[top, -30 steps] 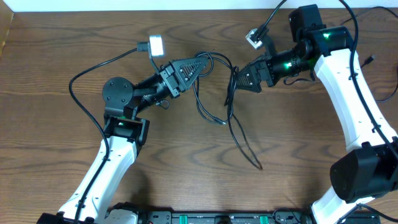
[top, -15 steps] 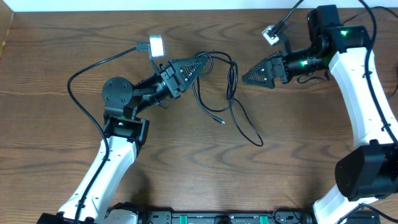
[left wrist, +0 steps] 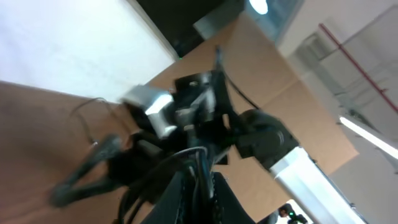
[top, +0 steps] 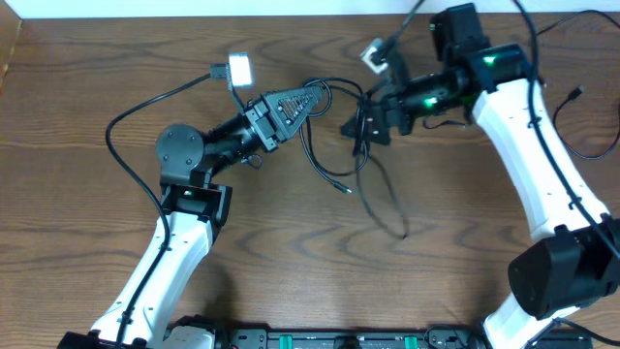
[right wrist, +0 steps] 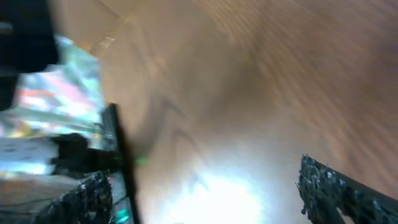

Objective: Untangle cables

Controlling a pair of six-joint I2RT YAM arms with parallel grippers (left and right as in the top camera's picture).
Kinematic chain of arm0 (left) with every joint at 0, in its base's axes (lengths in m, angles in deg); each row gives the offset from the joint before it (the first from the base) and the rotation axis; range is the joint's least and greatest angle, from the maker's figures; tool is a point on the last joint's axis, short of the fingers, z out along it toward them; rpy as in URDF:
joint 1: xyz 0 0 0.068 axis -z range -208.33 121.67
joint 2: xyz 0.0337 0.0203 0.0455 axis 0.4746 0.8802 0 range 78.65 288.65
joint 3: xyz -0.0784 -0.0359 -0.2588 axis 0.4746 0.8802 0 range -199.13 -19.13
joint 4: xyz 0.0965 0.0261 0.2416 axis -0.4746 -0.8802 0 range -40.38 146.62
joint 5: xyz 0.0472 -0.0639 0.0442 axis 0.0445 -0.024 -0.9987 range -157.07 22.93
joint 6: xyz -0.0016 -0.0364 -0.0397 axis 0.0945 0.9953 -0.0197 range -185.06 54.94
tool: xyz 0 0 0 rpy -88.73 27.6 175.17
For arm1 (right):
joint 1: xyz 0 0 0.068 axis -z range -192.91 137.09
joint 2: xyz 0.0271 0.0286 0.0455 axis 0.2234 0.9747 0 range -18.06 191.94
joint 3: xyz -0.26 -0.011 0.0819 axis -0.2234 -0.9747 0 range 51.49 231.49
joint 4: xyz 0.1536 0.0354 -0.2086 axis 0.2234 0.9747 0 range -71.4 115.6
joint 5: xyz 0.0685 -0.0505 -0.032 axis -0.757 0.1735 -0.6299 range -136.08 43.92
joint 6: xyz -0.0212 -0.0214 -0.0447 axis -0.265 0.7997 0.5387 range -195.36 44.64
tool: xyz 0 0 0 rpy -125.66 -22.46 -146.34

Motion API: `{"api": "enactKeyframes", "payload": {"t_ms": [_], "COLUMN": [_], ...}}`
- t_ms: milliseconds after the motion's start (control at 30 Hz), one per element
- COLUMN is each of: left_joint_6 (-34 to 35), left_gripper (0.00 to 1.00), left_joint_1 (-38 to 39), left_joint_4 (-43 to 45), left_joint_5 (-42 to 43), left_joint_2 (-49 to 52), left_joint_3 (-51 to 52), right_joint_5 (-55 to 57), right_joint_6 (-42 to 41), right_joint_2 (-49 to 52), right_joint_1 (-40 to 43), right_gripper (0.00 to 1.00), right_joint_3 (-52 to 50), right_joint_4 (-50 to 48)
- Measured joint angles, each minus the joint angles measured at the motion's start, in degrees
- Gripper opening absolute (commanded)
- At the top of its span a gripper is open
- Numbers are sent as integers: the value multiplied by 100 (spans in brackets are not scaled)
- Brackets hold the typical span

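A tangle of thin black cables point(top: 306, 145) hangs above the wooden table between my two arms, with a strand trailing down to the right. My left gripper point(top: 315, 94) is shut on black cable strands at the top of the tangle; the left wrist view shows the strands pinched between its fingers point(left wrist: 198, 186). My right gripper point(top: 354, 128) is at the right side of the tangle, by the loops. In the blurred right wrist view its fingers point(right wrist: 205, 186) are wide apart with nothing between them.
A white camera sits on my left gripper, its black cable arcing round the left arm. A white camera sits on my right arm. Another black cable point(top: 581, 97) lies at the far right edge.
My right gripper pulled away to the right, then came back left to the tangle. The trailing strand shifted with it. My left gripper stayed shut in place.
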State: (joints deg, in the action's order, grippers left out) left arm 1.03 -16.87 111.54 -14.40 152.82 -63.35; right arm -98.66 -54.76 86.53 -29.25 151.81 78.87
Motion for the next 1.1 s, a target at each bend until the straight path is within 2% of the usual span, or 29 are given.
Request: {"api": "enactKeyframes", "payload": {"t_ms": [67,100,133,200,300,367,500,600,733,900,1100], "left_joint_6": [109,144,177,232,273,275,177,-2,-518,-964,-1220], "left_gripper": [8,8,8,8,9,17,48,61,79,83,87], "left_joint_1": [0,0,-2,-7,-4,-2,-2,-11,-11,-11,-11], "left_joint_4": [136,162,179,177,142,70,-175,-647,-1770,-2588,-3014], "left_joint_5": [2,17,26,103,151,153,164,160,144,129,125], "left_joint_2": [-2,-2,0,0,9,26,48,13,7,9,9], "left_joint_3": [0,0,0,0,0,0,0,-7,-13,-13,-15], "right_joint_5": [310,442,546,675,977,1189,1801,2337,3058,3912,4815], "right_joint_6": [-175,-243,-308,-372,-566,-693,-879,-962,-1064,-1161,-1344], "right_joint_2": [0,0,0,0,-2,-11,-26,-26,-42,-42,-7], "right_joint_1": [-94,-138,-164,-168,-164,-157,-2,310,678,885,1064], "right_gripper": [58,36,20,1,1,1,1,1,1,1,1], "right_joint_3": [0,0,0,0,0,0,0,0,0,0,0], "right_joint_4": [-131,-179,-232,-293,-291,-284,-254,-251,-348,-824,-1746]}}
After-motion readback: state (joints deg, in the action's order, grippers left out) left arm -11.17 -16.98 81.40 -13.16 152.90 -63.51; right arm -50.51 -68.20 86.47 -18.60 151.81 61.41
